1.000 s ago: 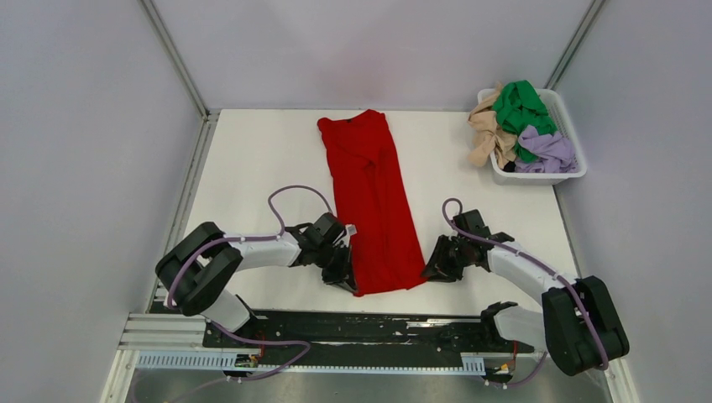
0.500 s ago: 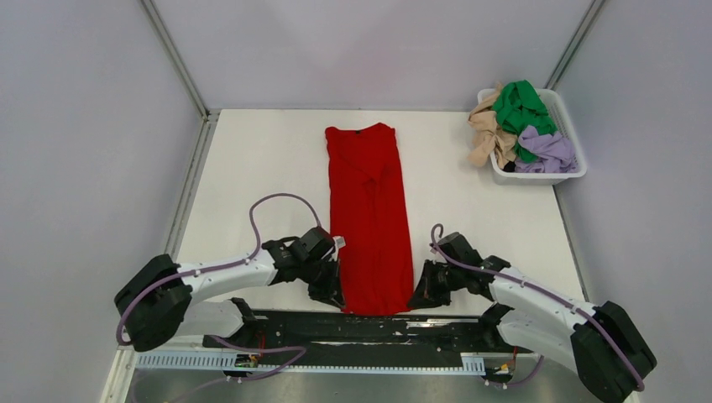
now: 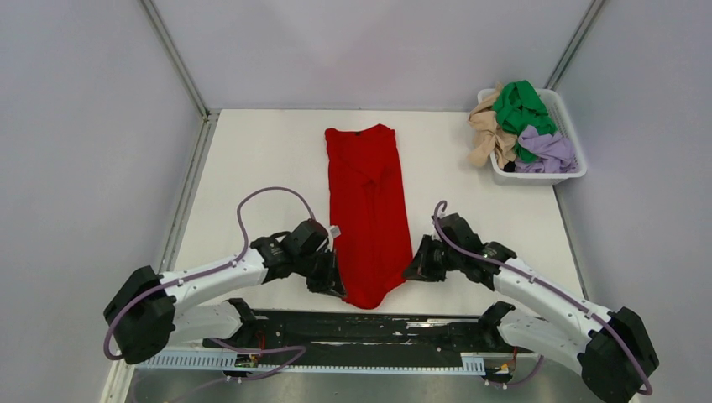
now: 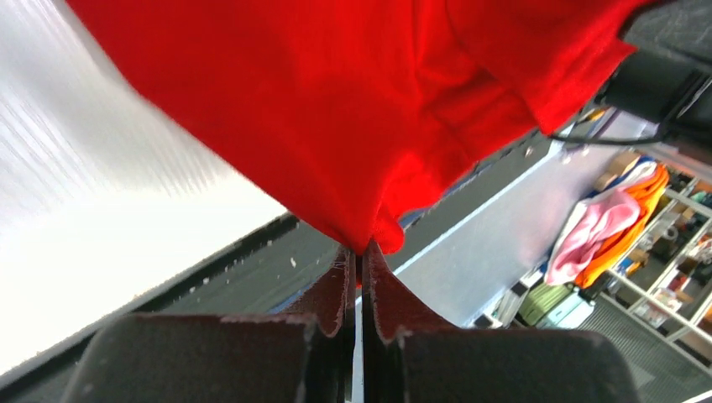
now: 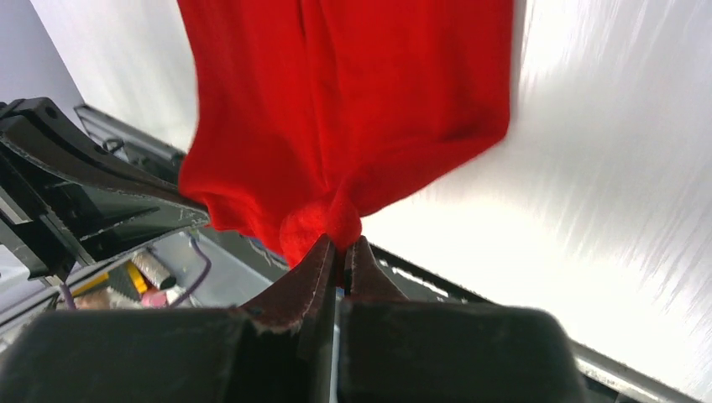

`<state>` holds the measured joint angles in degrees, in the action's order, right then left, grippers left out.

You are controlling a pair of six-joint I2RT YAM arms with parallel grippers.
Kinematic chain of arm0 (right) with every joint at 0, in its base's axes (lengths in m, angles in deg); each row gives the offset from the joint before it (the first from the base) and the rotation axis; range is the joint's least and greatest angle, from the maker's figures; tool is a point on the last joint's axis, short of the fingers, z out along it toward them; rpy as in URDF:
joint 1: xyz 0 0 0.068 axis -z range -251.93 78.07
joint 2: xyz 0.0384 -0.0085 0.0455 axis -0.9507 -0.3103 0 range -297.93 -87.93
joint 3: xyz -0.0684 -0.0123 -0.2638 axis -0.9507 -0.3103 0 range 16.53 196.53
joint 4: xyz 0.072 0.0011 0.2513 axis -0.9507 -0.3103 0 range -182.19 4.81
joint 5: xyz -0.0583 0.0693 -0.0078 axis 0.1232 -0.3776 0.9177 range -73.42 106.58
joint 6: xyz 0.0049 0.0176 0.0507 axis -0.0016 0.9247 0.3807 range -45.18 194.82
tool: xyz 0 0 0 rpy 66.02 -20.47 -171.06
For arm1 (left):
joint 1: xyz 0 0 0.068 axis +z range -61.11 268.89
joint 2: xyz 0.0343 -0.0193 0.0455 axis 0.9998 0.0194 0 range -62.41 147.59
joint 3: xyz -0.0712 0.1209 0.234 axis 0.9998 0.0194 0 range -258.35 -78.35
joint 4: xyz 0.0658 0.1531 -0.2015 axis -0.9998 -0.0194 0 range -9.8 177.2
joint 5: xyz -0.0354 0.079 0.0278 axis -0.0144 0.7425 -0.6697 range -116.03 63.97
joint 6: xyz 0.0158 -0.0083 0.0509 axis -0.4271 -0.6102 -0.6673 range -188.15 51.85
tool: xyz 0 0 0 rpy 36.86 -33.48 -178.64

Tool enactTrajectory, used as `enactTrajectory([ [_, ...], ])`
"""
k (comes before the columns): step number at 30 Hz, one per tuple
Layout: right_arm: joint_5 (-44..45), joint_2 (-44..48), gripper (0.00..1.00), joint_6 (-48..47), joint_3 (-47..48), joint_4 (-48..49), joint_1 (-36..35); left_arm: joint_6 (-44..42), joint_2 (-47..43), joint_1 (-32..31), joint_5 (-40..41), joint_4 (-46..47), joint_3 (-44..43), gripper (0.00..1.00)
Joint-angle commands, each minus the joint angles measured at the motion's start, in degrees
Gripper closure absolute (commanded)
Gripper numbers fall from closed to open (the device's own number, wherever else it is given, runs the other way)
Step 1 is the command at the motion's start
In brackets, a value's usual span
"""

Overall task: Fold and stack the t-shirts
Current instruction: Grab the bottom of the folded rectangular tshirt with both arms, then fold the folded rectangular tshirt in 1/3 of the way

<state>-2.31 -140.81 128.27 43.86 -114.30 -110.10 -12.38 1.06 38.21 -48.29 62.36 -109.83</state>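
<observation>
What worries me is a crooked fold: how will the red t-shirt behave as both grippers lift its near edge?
Probably floppy: the red t-shirt droops in a curve between the left gripper and right gripper. Likely light: two small pinches hold its near end up. It may bunch, since cloth gathers at each pinch in the wrist views.

Overhead; wrist close-ups on red shirt (image 3: 366, 210)

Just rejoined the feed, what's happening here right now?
The bright red cloth t-shirt lies folded into a long strip on the white table. The left claw is shut on its near left corner, the right claw on its near right corner. The green t-shirt, beige t-shirt and lavender t-shirt lie bunched in the white plastic basket.
</observation>
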Motion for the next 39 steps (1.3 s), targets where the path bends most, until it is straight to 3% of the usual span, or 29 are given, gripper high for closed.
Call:
enactTrajectory([
  [1, 8.39, -3.63, 1.0, -3.45, 6.4, 1.13, 0.65, -6.09, 5.37, 5.04, -1.69, 5.45, -5.5, 1.0],
  [11, 14.27, -16.98, 1.0, -8.36, 16.98, 5.46, 5.34, -13.79, 18.39, 14.84, -2.53, 5.96, -16.01, 1.0],
  [24, 14.29, -34.71, 1.0, -15.34, 32.31, 10.11, 11.27, -17.22, 29.48, 25.14, 0.77, 4.17, -28.12, 1.0],
  [39, 11.13, -46.64, 1.0, -17.57, 41.56, 12.03, 16.12, -20.75, 42.9, 31.38, -0.64, 3.19, -40.66, 1.0],
])
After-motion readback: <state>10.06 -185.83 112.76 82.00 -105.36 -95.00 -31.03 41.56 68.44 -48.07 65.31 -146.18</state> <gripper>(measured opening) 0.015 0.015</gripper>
